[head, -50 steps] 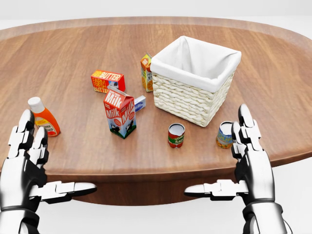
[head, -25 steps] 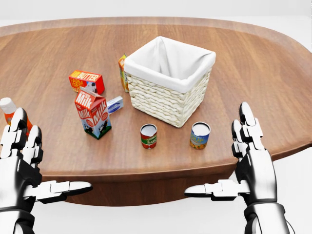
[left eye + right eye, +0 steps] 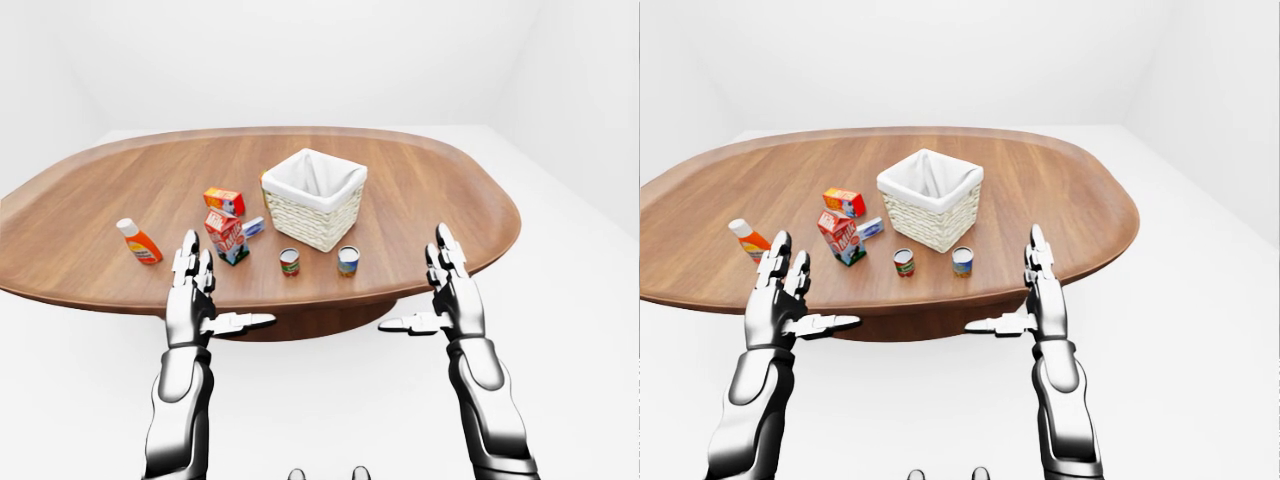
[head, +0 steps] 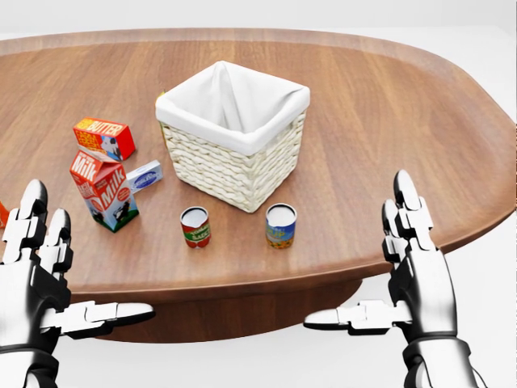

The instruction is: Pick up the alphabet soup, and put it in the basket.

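The alphabet soup is a small can with a blue and yellow label, upright on the wooden table just below the basket in the head view. The basket is woven, pale, with a white cloth liner, and looks empty. My left hand hovers open at the bottom left, off the table's near edge. At the bottom right my right hand is open too, to the right of the can and lower in the view, not touching it. Neither hand holds anything.
A red-labelled can stands left of the soup. Further left are a milk carton, a small blue-white box and a butter box. An orange bottle stands at the far left. The table edge runs between hands and cans.
The whole picture has shifted left, so the camera has moved to the right along the table. Both hands keep the same open pose at the bottom of the view.
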### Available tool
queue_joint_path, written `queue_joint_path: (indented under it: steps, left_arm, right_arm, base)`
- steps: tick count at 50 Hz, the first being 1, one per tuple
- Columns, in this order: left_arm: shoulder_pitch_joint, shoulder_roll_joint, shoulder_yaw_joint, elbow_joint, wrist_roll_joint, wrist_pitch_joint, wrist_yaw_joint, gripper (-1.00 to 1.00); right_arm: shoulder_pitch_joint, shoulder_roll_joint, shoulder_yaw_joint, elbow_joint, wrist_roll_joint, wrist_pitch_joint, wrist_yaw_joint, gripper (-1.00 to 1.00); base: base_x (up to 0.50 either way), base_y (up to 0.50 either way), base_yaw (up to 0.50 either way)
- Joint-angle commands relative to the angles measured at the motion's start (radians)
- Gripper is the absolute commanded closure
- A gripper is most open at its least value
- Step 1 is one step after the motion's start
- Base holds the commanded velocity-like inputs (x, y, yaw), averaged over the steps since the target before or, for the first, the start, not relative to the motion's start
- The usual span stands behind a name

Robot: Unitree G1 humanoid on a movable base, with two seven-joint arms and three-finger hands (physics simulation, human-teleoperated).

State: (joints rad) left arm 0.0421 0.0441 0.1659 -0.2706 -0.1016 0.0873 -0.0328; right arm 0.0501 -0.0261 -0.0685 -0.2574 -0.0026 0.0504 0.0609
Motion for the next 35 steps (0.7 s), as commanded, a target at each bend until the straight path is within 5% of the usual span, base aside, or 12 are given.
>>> queue_joint_path:
  steps: [1, 35]
  left_arm:
    - [0.000, 0.000, -0.001, 0.003, 0.004, 0.000, -0.001, -1.00]
    - [0.001, -0.003, -0.008, -0.001, 0.014, 0.000, 0.006, -1.00]
  right_arm:
    - [0.005, 0.002, 0.008, 0.006, -0.010, -0.015, 0.004, -1.00]
    - [0.012, 0.006, 0.029, 0.023, -0.039, -0.033, 0.008, -1.00]
  base:
    - [0.00, -0.16, 0.00]
    - [0.27, 0.00, 0.00]
